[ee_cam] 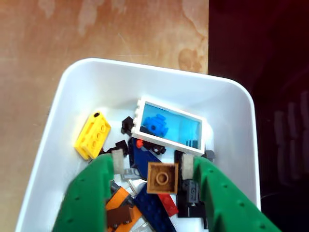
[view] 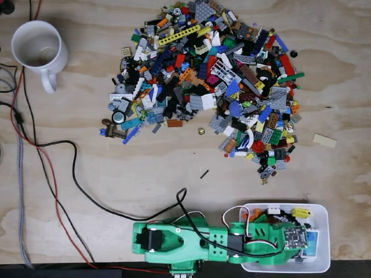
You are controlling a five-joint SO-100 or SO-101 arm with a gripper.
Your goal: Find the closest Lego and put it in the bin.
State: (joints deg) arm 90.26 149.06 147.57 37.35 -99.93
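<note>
In the wrist view the green jaws stand wide apart over the white bin (ee_cam: 72, 92), with nothing gripped between them; the gripper (ee_cam: 150, 166) hangs above the bricks already lying inside. Between the two fingers (ee_cam: 91, 193), above the heap, a small tan brick (ee_cam: 162, 178) just let go is falling, its hollow underside showing, apart from both pads as far as can be told. Beneath and beside it lie a dark blue plate (ee_cam: 152, 205), a red piece, an orange piece (ee_cam: 120, 198) and several black bits. Further in, a white window frame with a clear blue pane (ee_cam: 169, 126) lies flat near the middle of the bin, and a yellow brick (ee_cam: 92, 135) with three holes rests tilted by the left wall.

In the fixed view the bin (view: 322, 231) sits at the lower right of the wooden desk (view: 116, 174), and the green arm (view: 185, 240) stretches from the lower middle rightward so that its wrist lies over the bin. Well above, a large loose heap of mixed Lego (view: 214, 81) spreads across the upper middle of the desk, with a lone tan plate (view: 324, 140) off to its right. A white mug (view: 37, 49) stands at the upper left, and black and red cables (view: 58, 174) trail down the left side.
</note>
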